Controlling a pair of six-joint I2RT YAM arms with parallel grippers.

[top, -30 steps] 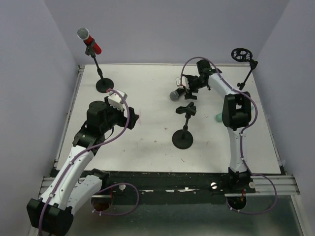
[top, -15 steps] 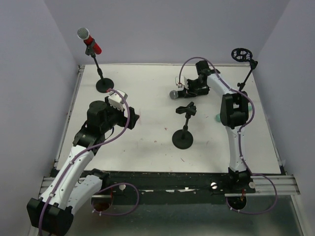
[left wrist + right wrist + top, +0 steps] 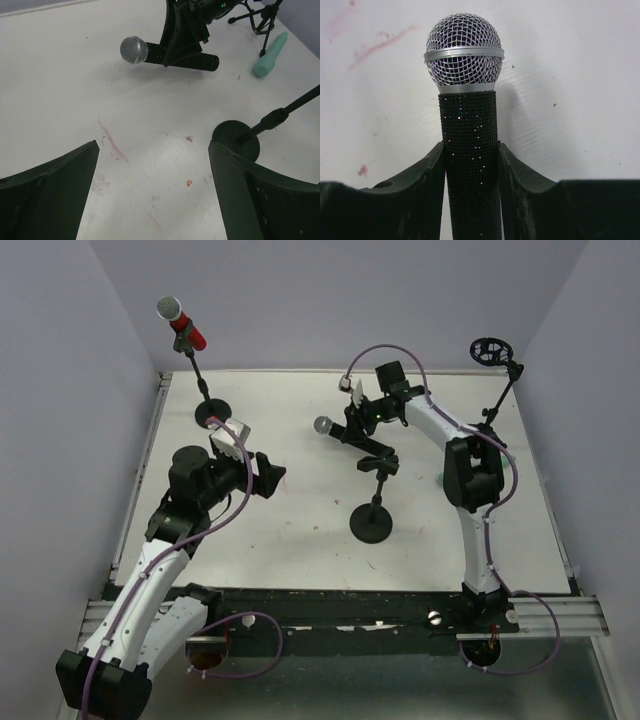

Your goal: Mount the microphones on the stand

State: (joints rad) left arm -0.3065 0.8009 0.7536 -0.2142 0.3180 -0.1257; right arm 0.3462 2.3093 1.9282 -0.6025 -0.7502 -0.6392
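Black microphone (image 3: 469, 130), pinched in the right end effector (image 3: 470, 152), hangs mid-frame in the top view, just above-left of the stand clip (image 3: 378, 462); align handle over clip, then press gently.

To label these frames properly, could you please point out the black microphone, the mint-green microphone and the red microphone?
black microphone (image 3: 469, 125): right wrist view, on its glittery handle.
mint-green microphone (image 3: 270, 54): left wrist view, middle of its body.
red microphone (image 3: 191, 336): top external view, on its red handle.
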